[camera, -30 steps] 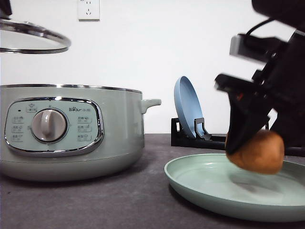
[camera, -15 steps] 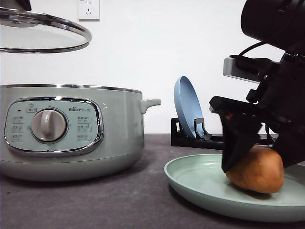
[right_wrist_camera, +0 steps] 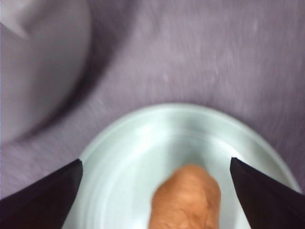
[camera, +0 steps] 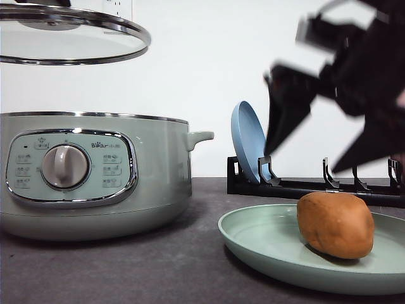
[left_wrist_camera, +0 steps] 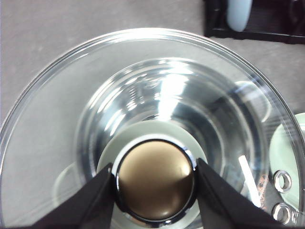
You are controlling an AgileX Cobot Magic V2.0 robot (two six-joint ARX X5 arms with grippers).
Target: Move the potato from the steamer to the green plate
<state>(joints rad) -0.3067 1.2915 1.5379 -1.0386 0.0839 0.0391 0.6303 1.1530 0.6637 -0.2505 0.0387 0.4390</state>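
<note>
One potato [camera: 335,225] lies on the one green plate [camera: 266,244]. The right gripper [camera: 319,136] hangs above, jaws spread. The left gripper [left_wrist_camera: 155,179] clamps the lid [camera: 69,35] knob over the steamer [camera: 95,174].

The steamer [camera: 95,174] carries a small "Bear" brand mark at the top of its control panel [camera: 71,168], above the dial; the button labels are too small to read.

Steamer [camera: 95,174] at left on table [camera: 158,272]. Lid [camera: 69,38] up in air above steamer, not touching it. Plate [camera: 266,244] at right front, apart from steamer. Potato [camera: 335,225] on plate, toward its right side. Rack [camera: 304,187] behind plate, near wall. Blue plate [camera: 248,142] upright in rack's left end.
</note>
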